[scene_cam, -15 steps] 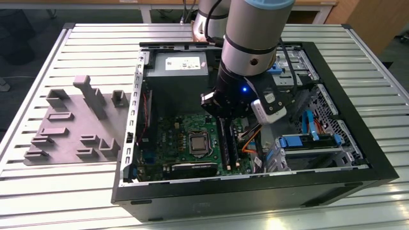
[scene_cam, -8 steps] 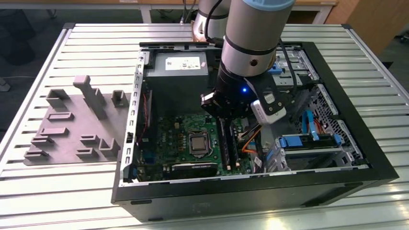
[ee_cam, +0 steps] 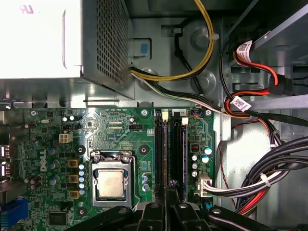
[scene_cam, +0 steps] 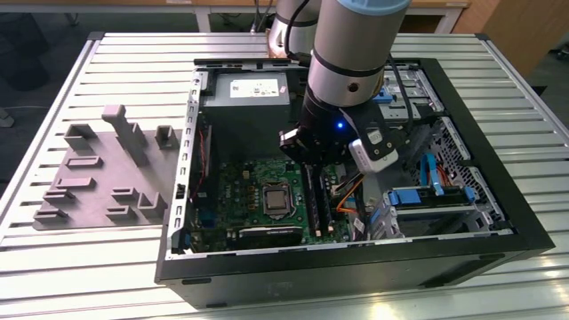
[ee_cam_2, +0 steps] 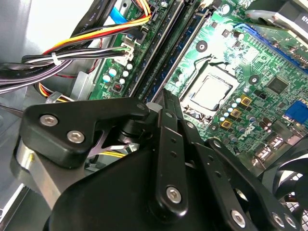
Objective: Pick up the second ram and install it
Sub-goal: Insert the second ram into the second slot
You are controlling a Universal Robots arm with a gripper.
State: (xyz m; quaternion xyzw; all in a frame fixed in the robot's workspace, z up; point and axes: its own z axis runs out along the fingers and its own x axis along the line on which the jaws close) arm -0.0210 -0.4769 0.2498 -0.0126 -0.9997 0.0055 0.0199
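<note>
My gripper (scene_cam: 311, 162) is down inside the open computer case (scene_cam: 498, 247), just above the black memory slots (scene_cam: 318, 200) of the green motherboard (scene_cam: 249, 200). In both wrist views the fingers are shut with no ram seen between the pads. In the first wrist view the gripper (ee_cam: 166, 195) is above the long black slots (ee_cam: 160, 144), at their near end. In the second wrist view the ram sticks past the gripper (ee_cam_2: 163, 111) stand in the slots (ee_cam_2: 168, 43).
A silver processor socket (ee_cam: 111, 183) lies beside the slots. Cable bundles (ee_cam: 269, 183) and a drive cage (scene_cam: 427, 200) crowd the other side. The power supply (scene_cam: 249, 93) sits at the case's far end. A grey fixture (scene_cam: 98, 173) with blocks lies on the exterior view's left.
</note>
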